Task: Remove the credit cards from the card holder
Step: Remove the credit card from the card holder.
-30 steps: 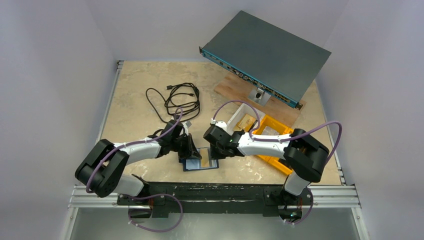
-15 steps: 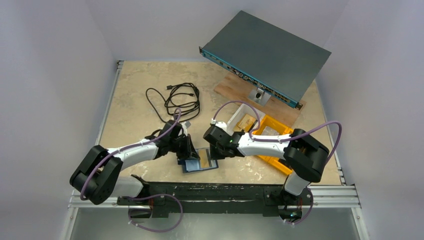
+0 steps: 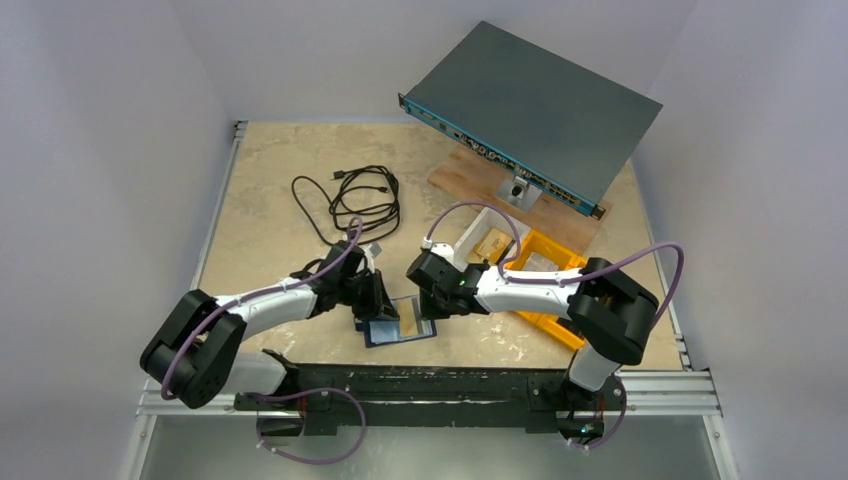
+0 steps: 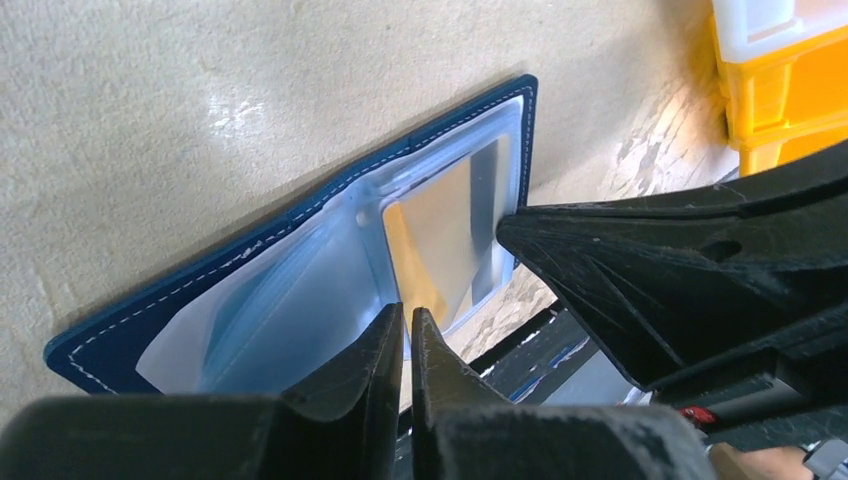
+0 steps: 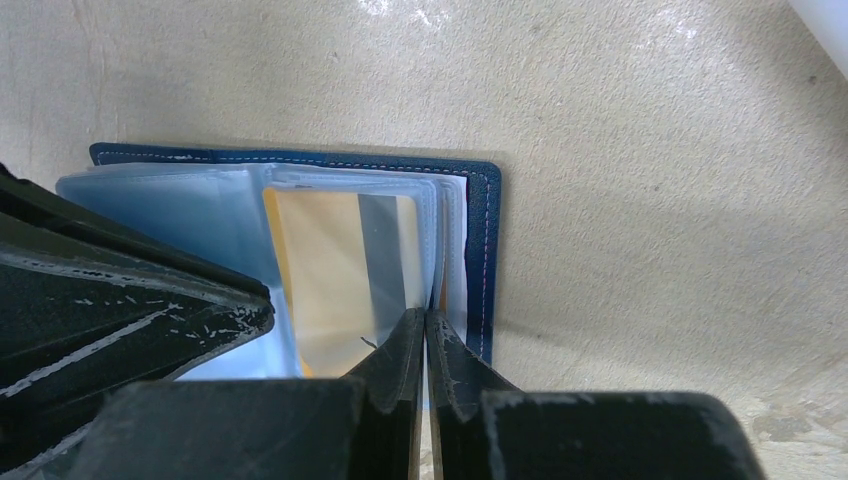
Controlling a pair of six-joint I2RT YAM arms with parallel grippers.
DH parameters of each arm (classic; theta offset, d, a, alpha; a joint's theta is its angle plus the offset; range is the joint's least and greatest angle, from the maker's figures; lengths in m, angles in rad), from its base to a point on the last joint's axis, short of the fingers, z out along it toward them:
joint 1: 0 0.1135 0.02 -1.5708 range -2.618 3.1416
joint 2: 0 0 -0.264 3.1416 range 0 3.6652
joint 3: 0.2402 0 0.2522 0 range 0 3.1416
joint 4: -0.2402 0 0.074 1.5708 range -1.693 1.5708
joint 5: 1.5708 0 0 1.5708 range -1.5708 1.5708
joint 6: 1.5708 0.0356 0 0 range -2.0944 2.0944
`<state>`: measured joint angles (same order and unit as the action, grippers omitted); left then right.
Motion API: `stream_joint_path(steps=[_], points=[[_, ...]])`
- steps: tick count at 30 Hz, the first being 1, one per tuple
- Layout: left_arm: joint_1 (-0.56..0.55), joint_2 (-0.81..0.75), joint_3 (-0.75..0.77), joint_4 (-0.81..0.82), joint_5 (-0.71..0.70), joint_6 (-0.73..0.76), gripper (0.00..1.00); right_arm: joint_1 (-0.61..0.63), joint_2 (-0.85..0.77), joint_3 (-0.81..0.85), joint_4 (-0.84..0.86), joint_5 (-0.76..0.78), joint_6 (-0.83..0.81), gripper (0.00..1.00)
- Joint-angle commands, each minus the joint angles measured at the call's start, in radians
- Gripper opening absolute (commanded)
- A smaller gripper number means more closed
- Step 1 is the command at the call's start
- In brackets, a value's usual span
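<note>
Over the last second little had shifted at the card holder (image 3: 402,323) itself. The left arm's shoulder and elbow had swung lower and further toward the lower left of the top view, then held. Both wrists stayed put over the holder. It lay open and flat at the lower centre of the table (image 3: 270,160), just ahead of the arm bases, with its clear sleeves facing up.

A yellow card (image 5: 335,260) with a grey stripe was still seated inside a sleeve, so no card looked to be out yet. I read the shift as the left arm working at the card while the right braced the holder.

The left gripper (image 4: 405,322) had its fingers nearly together, tips at the near edge of the sleeves. The right gripper (image 5: 425,325) was likewise closed to a sliver at the card's lower right corner. Whether either pinched a sleeve leaf or the card could not be told.

The table was mottled beige and matte, walled in by plain white panels. A black cable (image 3: 352,200) lay at upper left, a grey rack unit (image 3: 535,100) at upper right, and yellow bins (image 3: 548,262) at right.
</note>
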<state>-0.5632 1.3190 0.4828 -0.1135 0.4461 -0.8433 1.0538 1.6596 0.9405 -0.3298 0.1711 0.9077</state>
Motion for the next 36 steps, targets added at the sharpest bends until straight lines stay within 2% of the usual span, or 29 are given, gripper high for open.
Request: stream_joint_path(steps=[1, 4, 8, 11, 27, 36], points=[[0.005, 0.029, 0.018, 0.006, -0.019, 0.004, 0.09, 0.005, -0.013, -0.016, -0.039, 0.037, -0.007, 0.00], [0.006, 0.029, 0.012, -0.017, -0.074, 0.004, 0.09, 0.005, -0.013, -0.010, -0.045, 0.040, -0.007, 0.00], [0.006, 0.014, 0.009, -0.062, -0.146, 0.008, 0.00, 0.005, -0.015, 0.000, -0.060, 0.046, -0.009, 0.00], [0.005, 0.023, 0.008, -0.063, -0.163, 0.020, 0.00, 0.005, -0.016, 0.008, -0.068, 0.046, -0.011, 0.00], [0.005, 0.093, 0.001, -0.004, -0.128, 0.031, 0.00, 0.069, 0.091, 0.100, -0.074, 0.044, -0.005, 0.00], [0.006, 0.028, 0.011, -0.050, -0.105, 0.030, 0.00, 0.065, 0.134, 0.058, -0.033, -0.011, 0.025, 0.00]])
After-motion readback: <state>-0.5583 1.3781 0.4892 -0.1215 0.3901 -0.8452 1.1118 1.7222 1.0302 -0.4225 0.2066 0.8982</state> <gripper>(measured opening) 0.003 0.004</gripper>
